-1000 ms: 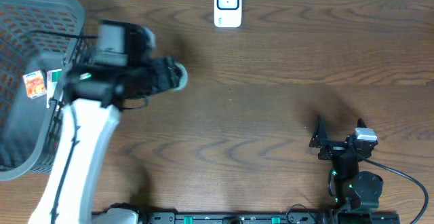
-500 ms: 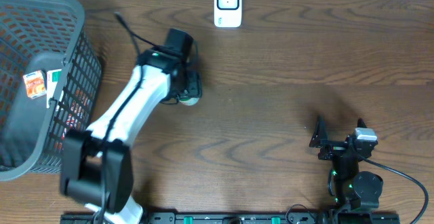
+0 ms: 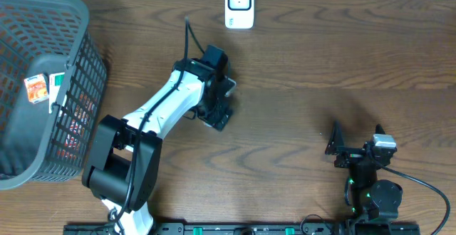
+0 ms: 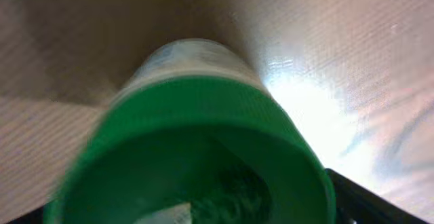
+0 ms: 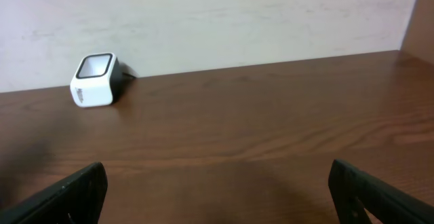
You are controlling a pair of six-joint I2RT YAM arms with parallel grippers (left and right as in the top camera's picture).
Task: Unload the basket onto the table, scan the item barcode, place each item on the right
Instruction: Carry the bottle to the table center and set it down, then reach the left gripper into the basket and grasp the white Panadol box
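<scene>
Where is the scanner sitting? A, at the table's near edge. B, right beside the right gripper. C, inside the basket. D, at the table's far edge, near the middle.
D: the overhead view shows the scanner at the far edge of the table, about midway along it and well clear of the basket.

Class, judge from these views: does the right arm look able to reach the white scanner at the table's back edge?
Probably yes: only bare table lies between the right arm's open end effector and the scanner; the left arm sits off to the side.
</scene>
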